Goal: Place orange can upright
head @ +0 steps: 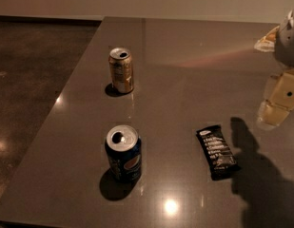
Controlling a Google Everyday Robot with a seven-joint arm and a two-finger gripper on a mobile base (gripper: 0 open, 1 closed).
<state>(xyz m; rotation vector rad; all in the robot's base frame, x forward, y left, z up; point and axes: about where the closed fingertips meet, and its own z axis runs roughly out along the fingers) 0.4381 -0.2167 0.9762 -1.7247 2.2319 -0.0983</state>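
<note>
An orange can [121, 70] stands upright on the grey table [184, 80], toward the back left, its opened top facing up. My gripper [279, 96] is at the right edge of the view, well to the right of the can and above the table, with nothing seen in it. It casts a dark shadow on the table below it.
A blue Pepsi can [123, 152] stands upright near the front, in line with the orange can. A black snack bar wrapper [217, 151] lies flat to its right. The table's left edge runs diagonally beside a dark floor [27, 80].
</note>
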